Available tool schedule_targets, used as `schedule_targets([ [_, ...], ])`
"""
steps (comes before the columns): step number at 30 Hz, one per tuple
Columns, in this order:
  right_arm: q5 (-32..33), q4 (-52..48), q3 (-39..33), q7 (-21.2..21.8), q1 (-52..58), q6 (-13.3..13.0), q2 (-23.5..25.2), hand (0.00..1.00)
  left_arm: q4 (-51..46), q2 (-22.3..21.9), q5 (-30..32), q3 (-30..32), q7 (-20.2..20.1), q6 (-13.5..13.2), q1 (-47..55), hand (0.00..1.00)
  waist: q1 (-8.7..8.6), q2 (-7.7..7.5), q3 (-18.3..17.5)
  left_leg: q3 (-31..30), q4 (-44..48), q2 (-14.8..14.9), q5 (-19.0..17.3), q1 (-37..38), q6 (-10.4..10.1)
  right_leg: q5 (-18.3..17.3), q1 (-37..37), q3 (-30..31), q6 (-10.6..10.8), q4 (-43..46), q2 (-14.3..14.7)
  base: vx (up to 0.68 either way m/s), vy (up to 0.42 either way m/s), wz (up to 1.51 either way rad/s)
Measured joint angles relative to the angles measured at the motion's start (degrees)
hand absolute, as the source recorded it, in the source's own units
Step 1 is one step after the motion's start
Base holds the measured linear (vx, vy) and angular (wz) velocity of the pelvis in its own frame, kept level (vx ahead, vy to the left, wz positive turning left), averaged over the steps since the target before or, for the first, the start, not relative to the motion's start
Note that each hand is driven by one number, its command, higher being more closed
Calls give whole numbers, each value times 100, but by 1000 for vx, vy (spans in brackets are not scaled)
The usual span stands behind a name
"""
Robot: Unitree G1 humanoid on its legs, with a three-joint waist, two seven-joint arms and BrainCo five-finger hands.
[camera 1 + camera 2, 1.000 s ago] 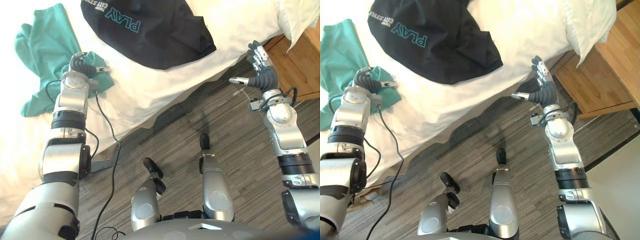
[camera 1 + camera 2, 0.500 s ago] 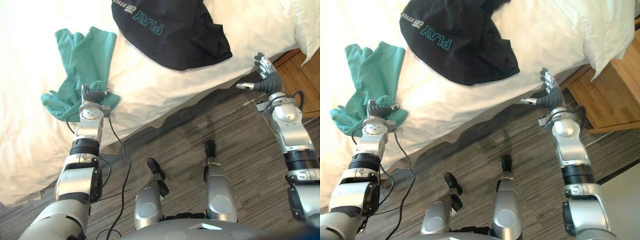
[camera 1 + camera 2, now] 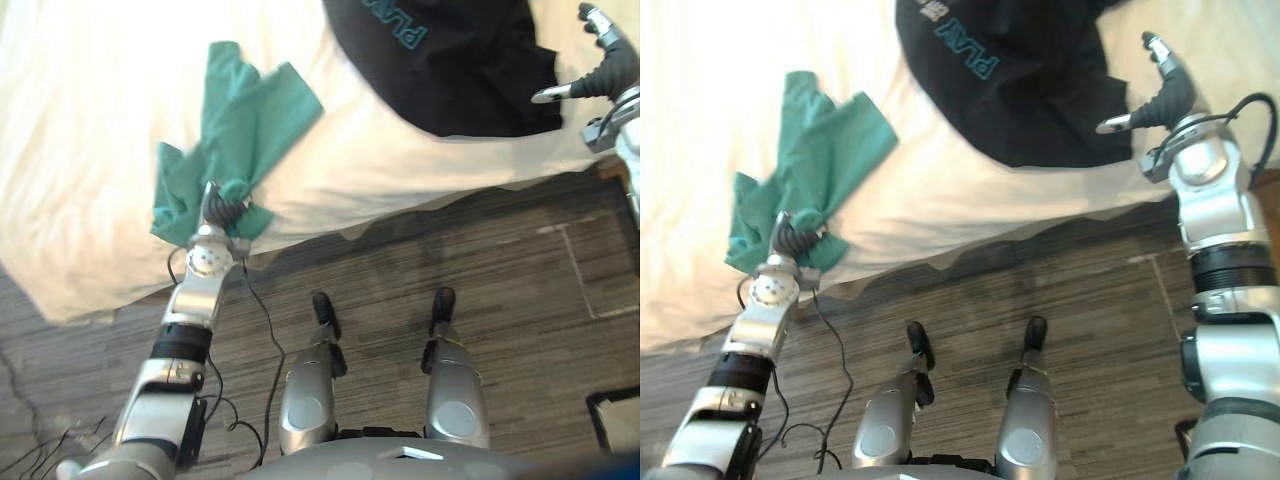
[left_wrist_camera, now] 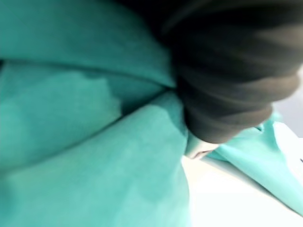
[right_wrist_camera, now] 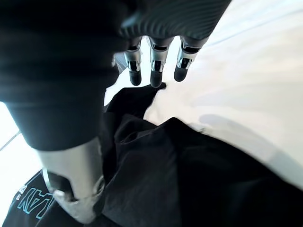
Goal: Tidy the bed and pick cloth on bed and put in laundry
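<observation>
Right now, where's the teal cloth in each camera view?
Left eye view: teal cloth on the white bed's near edge, left of centre, bunched at the left hand.
Right eye view: same spot, upper left.
Left wrist view: close up, beside the hand's dark cover.
Right wrist view: faces the black garment.
Shared landmark: that black garment, right of the cloth on the bed.

Strong light washes the bed (image 3: 90, 120), its white top glaring near blank. The floor (image 3: 540, 290) beside the bed is dimmer, with a soft shadow under the bed's overhanging edge. The green cloth (image 3: 245, 125) on the bed is evenly lit.
</observation>
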Motion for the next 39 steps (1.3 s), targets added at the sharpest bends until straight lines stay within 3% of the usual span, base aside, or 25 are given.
schedule_targets([
  [4,-488,310,257,-61,-124,-15,-196,0,719,-179,-166,-414,-367,207,918,100,186,90,38,-205,-180,-29,126,-115,-14,-11,-6,-250,-9,-34,-10,18,1,29],
  [7,-803,653,323,-73,-490,-13,-248,0,1057,-280,-155,-669,-450,207,1308,100,352,147,65,-306,-393,-80,276,-206,-31,-10,-155,-302,-7,30,-46,-22,31,24],
  [8,-937,695,430,-85,-701,-12,-347,0,1171,-358,-156,-786,-451,206,1383,100,450,267,120,-342,-505,-137,349,-218,-16,-19,-205,-383,3,96,-109,-44,47,20],
  [11,-1003,756,598,-162,-955,17,-454,0,1174,-358,-165,-876,-438,165,1411,100,521,406,172,-451,-525,-211,395,-396,-10,-37,-362,-451,31,205,-200,-43,43,22],
  [12,-1053,833,642,-184,-1051,95,-454,100,1220,-352,-165,-877,-438,134,1408,100,546,427,181,-457,-526,-249,424,-499,7,-30,-474,-451,42,244,-243,-28,35,10],
  [20,-1160,1183,714,258,-1432,331,-633,100,1556,-331,-154,-1092,-432,-175,1407,100,561,435,176,-497,-527,-420,463,-592,29,-3,-587,-443,96,329,-436,2,12,6],
  [26,-1104,1735,701,913,-1598,323,-624,100,1548,-318,20,-1089,-440,-496,1408,100,565,434,177,-566,-527,-426,462,-404,28,-47,-372,-512,103,373,-451,2,-19,4],
  [29,-682,1987,237,1175,-1122,190,-505,100,1486,-320,294,-1057,-441,-551,1474,100,546,419,182,-547,-528,-420,426,-109,-16,-114,-68,-525,114,371,-449,15,-21,-2],
  [32,401,1980,-657,1158,-373,-142,-1,100,1276,-355,482,-940,-439,-550,1739,100,458,300,258,-376,-529,-373,356,207,-69,-112,154,-384,123,294,-393,29,-34,-30],
  [34,1250,1808,-1235,965,235,-305,531,100,1279,-395,522,-845,-438,-499,1884,100,404,140,288,-210,-529,-311,273,489,-75,-102,351,-229,126,192,-306,45,-47,-50],
  [35,1710,1462,-1701,790,957,-515,1267,100,1344,-461,525,-671,-437,-469,2039,100,264,-85,222,-93,-528,-226,180,717,-136,-93,542,-128,117,60,-199,58,-54,-47],
  [37,1871,1207,-1915,688,1475,-645,1765,100,1471,-528,522,-579,-439,-457,2046,100,193,-251,130,15,-528,-173,130,820,-188,-88,617,-69,110,-7,-140,72,-51,-41],
  [38,2028,997,-2027,561,2089,-715,2351,100,1647,-596,520,-527,-440,-420,2029,100,140,-457,-1,123,-528,-121,60,967,-198,-81,696,48,101,-95,-61,84,-43,-43],
  [39,2056,939,-2033,507,2410,-735,2603,100,1713,-616,521,-526,-441,-411,2026,100,127,-538,-59,201,-528,-99,24,1044,-200,-78,751,95,98,-134,-31,115,-50,-49],
])
